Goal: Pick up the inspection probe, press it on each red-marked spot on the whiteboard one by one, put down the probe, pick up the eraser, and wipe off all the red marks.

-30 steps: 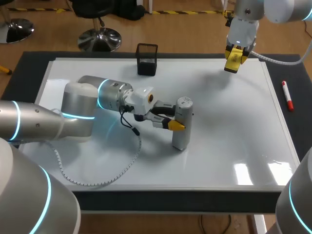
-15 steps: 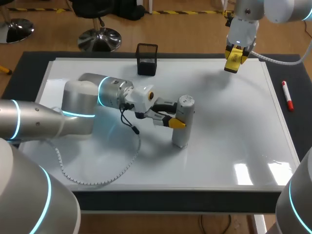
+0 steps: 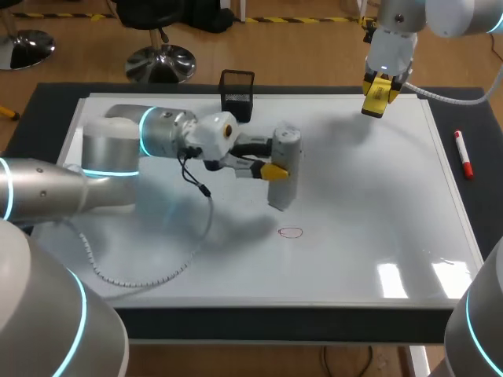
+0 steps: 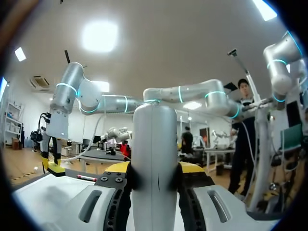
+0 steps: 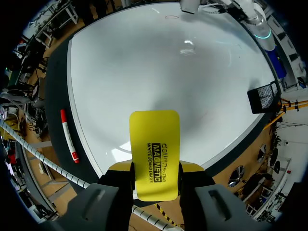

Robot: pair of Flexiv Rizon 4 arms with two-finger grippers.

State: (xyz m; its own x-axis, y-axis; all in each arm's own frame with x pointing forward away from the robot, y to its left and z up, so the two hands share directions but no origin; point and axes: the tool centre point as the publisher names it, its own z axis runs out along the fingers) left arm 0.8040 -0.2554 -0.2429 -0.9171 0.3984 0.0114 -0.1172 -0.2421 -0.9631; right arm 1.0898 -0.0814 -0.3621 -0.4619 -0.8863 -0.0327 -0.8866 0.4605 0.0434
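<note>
probe in the left gripper, eraser in the right

a black mesh pen holder (image 3: 237, 95) stands at the far edge of the whiteboard (image 3: 377, 204), just behind the left arm's wrist. a red marker (image 3: 464, 155) lies on the dark mat (image 3: 481, 169) beside the board's right edge, well apart from both grippers. one small red oval mark (image 3: 291, 232) sits uncovered on the board, near the lower end of the inspection probe (image 3: 283, 174) on the robot's side. a coiled cable (image 3: 149, 276) loops from the left arm over the board's left part.

the left arm lies low across the board, fingers pointing sideways. the left gripper (image 3: 275, 157) clamps the grey cylindrical probe around its upper half from two sides; the probe is near upright, slightly tilted, and its foot looks lifted off the surface. the right gripper (image 3: 380, 91) hangs over the board's far right corner, fingers pointing down and pinching the yellow eraser (image 3: 378, 100), which juts past the fingertips, clear of the board.
</note>
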